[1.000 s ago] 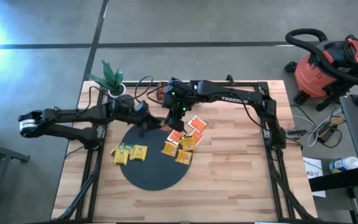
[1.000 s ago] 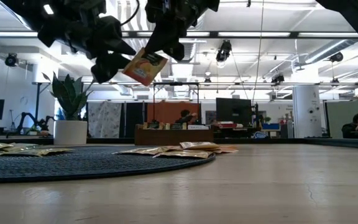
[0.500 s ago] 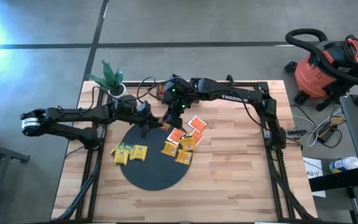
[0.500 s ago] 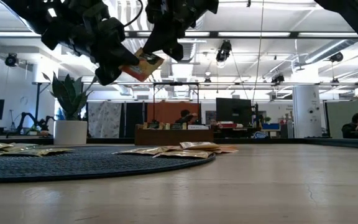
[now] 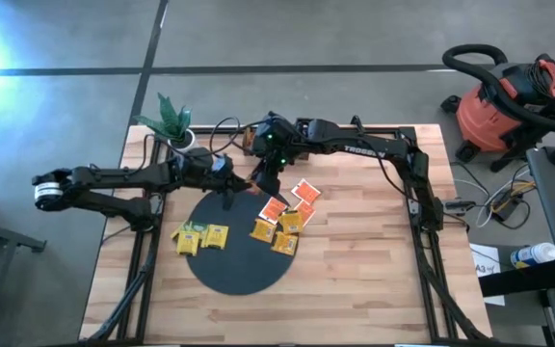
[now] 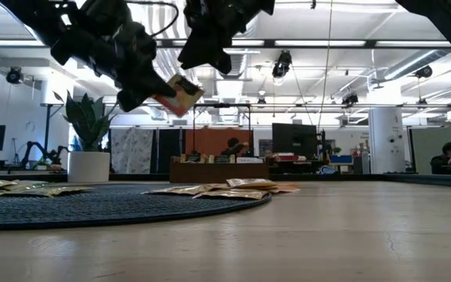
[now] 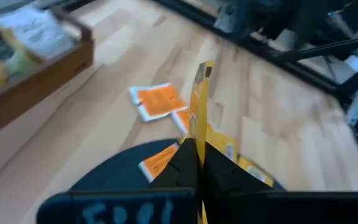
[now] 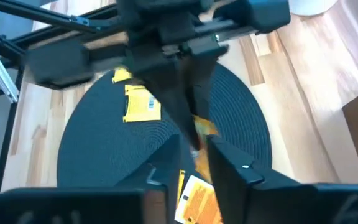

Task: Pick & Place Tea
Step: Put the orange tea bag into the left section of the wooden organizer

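One orange-and-yellow tea packet (image 6: 180, 94) hangs in the air above the far part of the black round mat (image 5: 244, 270), with my left gripper (image 5: 231, 189) shut on it. My right gripper (image 5: 261, 179) stands just above and beside it, open. Its fingers (image 8: 166, 163) are on either side of the packet (image 8: 199, 132) and clear of it. Several more packets lie flat: yellow ones (image 5: 200, 236) on the mat's left, orange ones (image 5: 277, 231) at its right rim, and orange-red ones (image 5: 303, 193) on the wood. My left gripper pinches the packet's near edge (image 7: 193, 138) between its two fingertips. The fingers come level to slightly downward from the table's left. The packet sticks out past the fingertips, shows edge-on in the wrist view, and is clear of the mat.
A brown wooden compartment tray (image 7: 36, 68) stands at the table's far edge behind the grippers. A potted plant (image 5: 173, 123) is at the far left corner. Bare wood (image 5: 355, 280) lies to the right of and in front of the mat.
My left gripper has shut on the packet that my right gripper was holding up. My right gripper has opened and let go. The packet has dipped a little and now sticks out from the left fingers alone.
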Tool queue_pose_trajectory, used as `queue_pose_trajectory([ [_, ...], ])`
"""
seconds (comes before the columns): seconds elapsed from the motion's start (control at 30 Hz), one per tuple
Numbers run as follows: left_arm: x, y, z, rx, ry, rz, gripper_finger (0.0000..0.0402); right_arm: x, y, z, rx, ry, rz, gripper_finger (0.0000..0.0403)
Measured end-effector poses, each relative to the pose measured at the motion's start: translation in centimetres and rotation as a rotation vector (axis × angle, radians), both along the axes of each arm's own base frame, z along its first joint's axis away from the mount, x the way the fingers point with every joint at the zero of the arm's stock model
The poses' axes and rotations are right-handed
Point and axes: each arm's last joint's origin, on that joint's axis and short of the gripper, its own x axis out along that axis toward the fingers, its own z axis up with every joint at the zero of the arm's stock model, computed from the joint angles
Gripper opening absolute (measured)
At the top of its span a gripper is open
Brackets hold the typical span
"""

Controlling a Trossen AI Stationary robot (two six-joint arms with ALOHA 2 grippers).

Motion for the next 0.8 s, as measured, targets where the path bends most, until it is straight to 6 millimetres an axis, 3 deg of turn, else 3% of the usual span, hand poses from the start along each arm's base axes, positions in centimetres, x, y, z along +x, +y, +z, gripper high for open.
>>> queue_pose_trajectory([
  [0.2, -0.6, 0.3, -1.1, -0.029, 0.027, 0.032, 0.0001, -0.1, -0.4, 0.1, -0.092, 0.007, -0.029, 0.0152],
  [0.37, -1.1, 0.1, -0.5, -0.033, -0.013, 0.037, 0.0001, -0.3, -0.9, 0.0, -0.142, 0.025, -0.046, 0.0184],
  [0.57, -2.5, -0.4, 0.4, -0.006, -0.079, 0.05, 0.0001, -1.0, -1.2, -0.5, -0.094, 0.095, -0.024, 0.019],
  [0.8, -3.5, -0.7, 1.1, 0.017, -0.136, 0.043, 0.0001, -0.5, -1.2, 0.0, -0.097, 0.017, -0.002, 0.0183],
])
